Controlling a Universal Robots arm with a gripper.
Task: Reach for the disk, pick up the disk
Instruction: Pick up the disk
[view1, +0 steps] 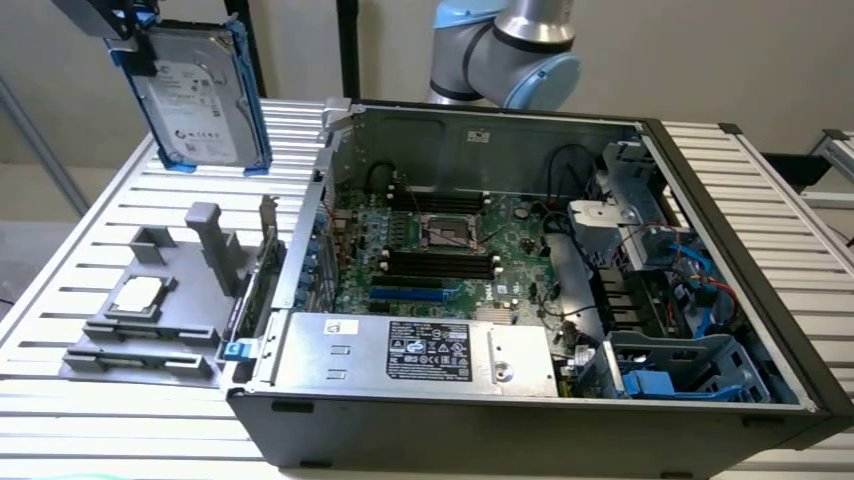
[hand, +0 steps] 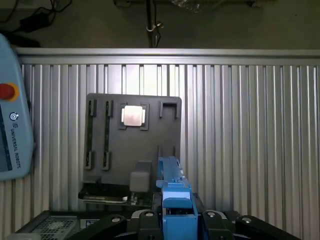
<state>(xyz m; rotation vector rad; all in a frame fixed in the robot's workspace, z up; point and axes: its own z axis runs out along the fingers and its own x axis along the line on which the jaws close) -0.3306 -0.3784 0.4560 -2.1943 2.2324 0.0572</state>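
The disk (view1: 200, 95), a silver-grey hard drive with a white label and blue rails, hangs on edge in the air at the exterior view's upper left. It is high above the slatted table and clear of everything. My gripper (view1: 124, 38) is shut on its upper end. In the wrist view the disk (hand: 172, 187) shows edge-on as a blue rail running out from between the dark fingers (hand: 145, 220) of my gripper (hand: 175, 222), above the grey fixture.
A grey fixture (view1: 147, 320) (hand: 115, 145) with a small square silver chip (view1: 138, 293) (hand: 133, 116) lies on the slatted table below the disk. The open computer case (view1: 534, 270) stands at the exterior view's right, with blue caddies (view1: 674, 375) inside. A teach pendant (hand: 12, 110) lies beside the fixture.
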